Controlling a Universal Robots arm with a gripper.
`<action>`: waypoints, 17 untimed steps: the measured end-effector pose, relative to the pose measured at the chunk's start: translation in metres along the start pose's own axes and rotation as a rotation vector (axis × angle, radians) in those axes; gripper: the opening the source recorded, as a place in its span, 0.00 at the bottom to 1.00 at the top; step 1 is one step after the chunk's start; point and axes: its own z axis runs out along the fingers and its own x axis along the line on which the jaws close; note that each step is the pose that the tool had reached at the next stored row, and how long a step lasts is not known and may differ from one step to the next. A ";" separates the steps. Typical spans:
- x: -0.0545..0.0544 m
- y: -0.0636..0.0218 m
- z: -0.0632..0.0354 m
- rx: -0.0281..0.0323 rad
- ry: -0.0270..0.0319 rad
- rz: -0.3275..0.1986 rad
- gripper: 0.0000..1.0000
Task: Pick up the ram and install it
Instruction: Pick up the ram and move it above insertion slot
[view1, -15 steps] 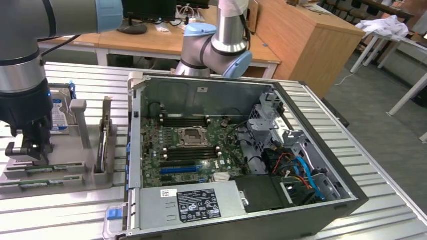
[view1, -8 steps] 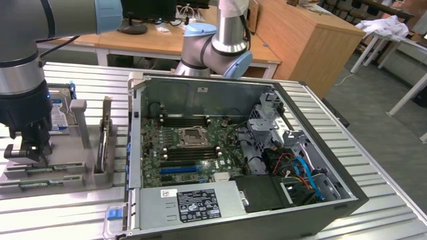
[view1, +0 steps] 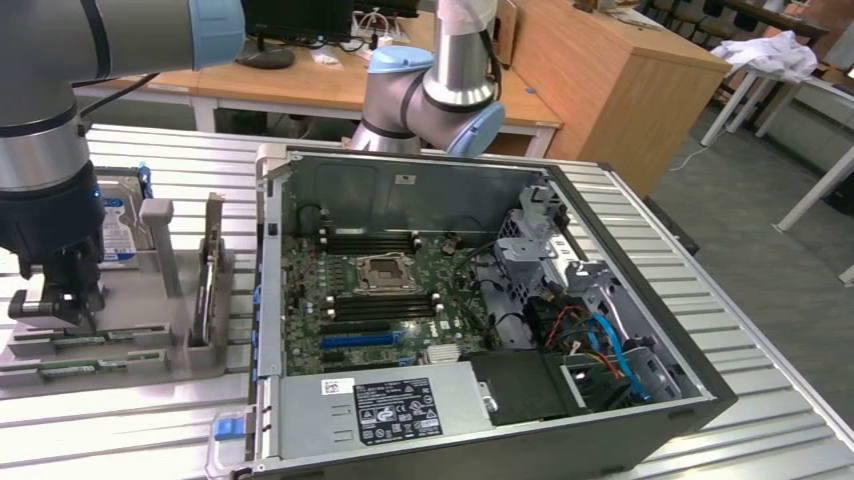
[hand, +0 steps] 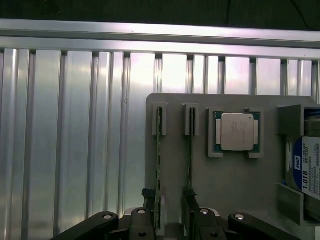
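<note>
At the exterior view's lower left, the dark two-fingered tool (view1: 60, 300) hangs over a grey moulded parts tray (view1: 140, 355) on the ribbed aluminium table (view1: 561, 450). In the wrist view, two long thin green memory sticks stand on edge in parallel slots of that tray. The ram (hand: 159, 150) in question is the stick farther from the square silver processor chip (hand: 237, 131). The other stick (hand: 190, 150) stands between the two.

The tool is released: its fingers (hand: 148, 196) are spread to either side of the ram's near end and do not look pressed against it. The ram sits fully in its slot, not lifted. A hard drive with a blue-and-white label (hand: 310, 172) stands at the tray's far side.

In the middle of the exterior view, the open black computer case (view1: 641, 410) lies with its green motherboard (view1: 400, 300) exposed. Its long dark memory slots (view1: 374, 240) appear empty.

The ram should handle as light and stiff but fragile, and thin enough to tip in a loose pinch. The safest hold is probably across the two flat faces along the upper edge, squarely, away from the contact edge seated in the tray.
</note>
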 end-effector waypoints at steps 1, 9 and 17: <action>0.000 0.0000 0.0001 -0.0001 0.0000 0.000 0.36; 0.000 -0.0001 0.0022 -0.0001 0.0000 0.000 0.36; 0.001 -0.0001 0.0048 0.0000 0.0000 0.000 0.36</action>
